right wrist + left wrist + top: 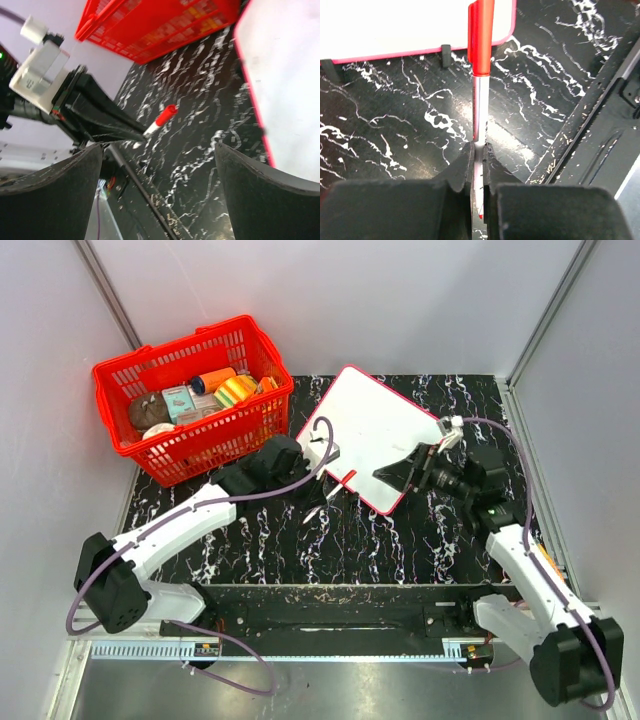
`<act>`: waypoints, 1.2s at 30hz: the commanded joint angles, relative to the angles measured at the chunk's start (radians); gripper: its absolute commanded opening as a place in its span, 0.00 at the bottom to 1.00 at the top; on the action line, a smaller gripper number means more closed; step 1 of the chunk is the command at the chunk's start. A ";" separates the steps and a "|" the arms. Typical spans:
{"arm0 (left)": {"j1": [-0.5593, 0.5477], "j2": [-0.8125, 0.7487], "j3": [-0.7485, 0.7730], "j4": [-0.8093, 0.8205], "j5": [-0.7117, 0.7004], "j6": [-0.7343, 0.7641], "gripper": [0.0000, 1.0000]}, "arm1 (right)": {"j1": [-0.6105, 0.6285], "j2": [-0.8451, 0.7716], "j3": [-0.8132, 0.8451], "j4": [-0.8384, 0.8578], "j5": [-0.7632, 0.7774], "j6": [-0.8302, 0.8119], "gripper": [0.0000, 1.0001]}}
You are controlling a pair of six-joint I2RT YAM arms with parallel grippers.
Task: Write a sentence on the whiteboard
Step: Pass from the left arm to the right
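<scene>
While the top view places the whiteboard (370,430) on the table (400,540) beside the basket (110,375), the left wrist view shows left fingers (455,175) clamped on a marker (481,40), right fingers (265,200) apart.

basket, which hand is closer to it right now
Left. The left hand, shut on a marker, is just right of the basket, by the whiteboard's near-left edge. The right hand, open, is farther right, by its near-right edge.

Red basket (200,445) in the tabletop's (400,540) far-left corner
Partly filled: an orange cylinder (213,380), a yellow-green bundle (237,390) and a pale box (180,402).
</scene>
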 commanded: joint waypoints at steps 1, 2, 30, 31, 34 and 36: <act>-0.007 -0.051 0.009 0.085 0.108 -0.025 0.00 | 0.117 0.054 -0.004 0.173 -0.036 0.068 0.97; -0.008 -0.055 0.011 0.086 0.116 -0.026 0.00 | 0.128 0.081 -0.005 0.208 -0.040 0.085 0.95; -0.033 -0.099 0.031 0.161 0.162 -0.045 0.11 | 0.317 0.320 -0.022 0.520 -0.079 0.215 0.00; -0.033 -0.099 0.026 0.163 0.164 -0.045 0.15 | 0.317 0.313 -0.022 0.511 -0.064 0.209 0.00; -0.033 -0.104 0.008 0.169 0.181 -0.048 0.44 | 0.319 0.278 -0.025 0.480 -0.021 0.189 0.00; -0.033 -0.099 -0.012 0.177 0.187 -0.049 0.50 | 0.317 0.248 -0.028 0.459 0.003 0.175 0.00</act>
